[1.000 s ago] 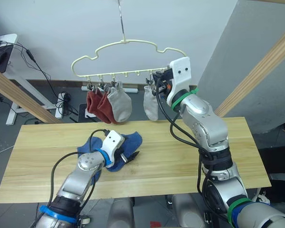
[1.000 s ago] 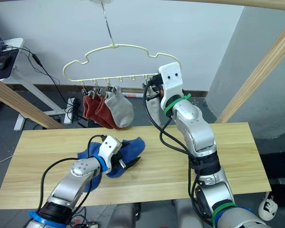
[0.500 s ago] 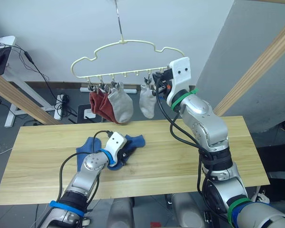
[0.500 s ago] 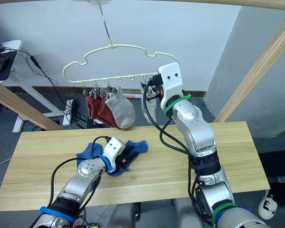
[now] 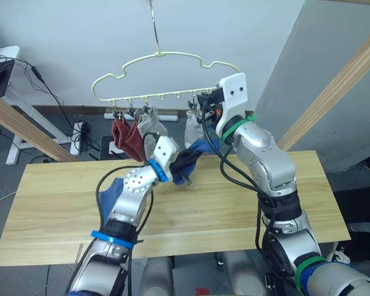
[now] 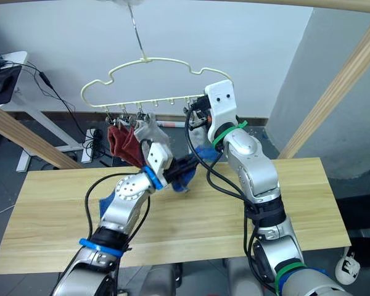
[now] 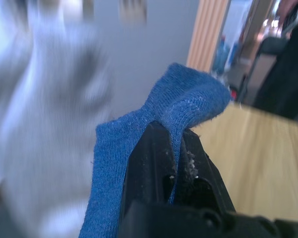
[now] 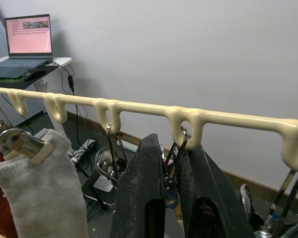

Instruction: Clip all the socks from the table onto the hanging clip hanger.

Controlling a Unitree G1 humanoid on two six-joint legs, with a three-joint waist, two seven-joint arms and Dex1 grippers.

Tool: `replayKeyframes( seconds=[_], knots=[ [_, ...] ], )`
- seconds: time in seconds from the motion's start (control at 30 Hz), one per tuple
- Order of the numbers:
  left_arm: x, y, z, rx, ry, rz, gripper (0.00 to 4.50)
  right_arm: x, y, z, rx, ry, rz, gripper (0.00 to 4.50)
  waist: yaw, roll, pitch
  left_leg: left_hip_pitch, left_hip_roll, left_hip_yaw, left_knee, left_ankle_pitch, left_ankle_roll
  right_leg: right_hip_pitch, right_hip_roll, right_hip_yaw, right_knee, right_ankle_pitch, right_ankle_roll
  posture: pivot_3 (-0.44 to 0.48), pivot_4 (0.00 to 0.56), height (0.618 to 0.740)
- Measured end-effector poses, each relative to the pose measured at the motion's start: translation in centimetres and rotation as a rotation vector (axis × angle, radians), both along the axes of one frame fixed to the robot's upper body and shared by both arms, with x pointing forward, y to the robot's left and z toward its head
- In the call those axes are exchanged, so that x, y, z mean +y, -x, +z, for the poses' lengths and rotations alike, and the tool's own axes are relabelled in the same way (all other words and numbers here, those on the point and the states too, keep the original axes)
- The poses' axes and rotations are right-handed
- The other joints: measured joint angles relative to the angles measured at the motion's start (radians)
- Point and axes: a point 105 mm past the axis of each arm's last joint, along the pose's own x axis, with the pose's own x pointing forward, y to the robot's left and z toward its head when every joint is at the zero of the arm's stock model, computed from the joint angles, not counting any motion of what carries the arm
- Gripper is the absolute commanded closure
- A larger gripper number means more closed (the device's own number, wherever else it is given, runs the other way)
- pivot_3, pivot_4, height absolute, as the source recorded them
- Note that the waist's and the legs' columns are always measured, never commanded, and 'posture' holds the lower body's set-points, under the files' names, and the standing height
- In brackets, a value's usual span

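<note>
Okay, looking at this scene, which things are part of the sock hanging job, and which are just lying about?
Part of the job:
- pale-yellow wire clip hanger
- blue sock held by the left gripper
- second blue sock on the pale wooden table
- dark red socks, clipped
- light grey socks, clipped
- right gripper at a clip

Lying about:
- open laptop
- white power strip on the floor

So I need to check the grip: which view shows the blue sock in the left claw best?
The left wrist view: the blue sock is pinched between the left claw fingers, close up. Both eye views show it small and partly hidden behind cables.
</note>
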Motion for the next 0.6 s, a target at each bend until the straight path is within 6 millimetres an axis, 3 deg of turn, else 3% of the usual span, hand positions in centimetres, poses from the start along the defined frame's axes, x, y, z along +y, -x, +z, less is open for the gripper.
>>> replayKeyframes(
  seconds=[0.2,0.6],
  knots=[
    [1.4,-1.7,0.3,-0.079,0.019,0.166,4.50,0.1,0.1,0.1,0.004,-0.003,0.001,4.45,-0.018,0.000,0.000,0.000,0.000,0.000,0.000,0.000,0.000,0.000,0.000,0.000,0.000,0.000,0.000,-0.177,0.275,0.721],
    [2.5,-2.0,0.7,-0.120,0.079,0.258,4.50,-0.3,-0.1,0.1,0.022,-0.021,-0.019,4.45,-0.021,0.000,0.000,0.000,0.000,0.000,0.000,0.000,0.000,0.000,0.000,0.000,0.000,0.000,0.000,-0.181,0.279,0.721]
  ],
)
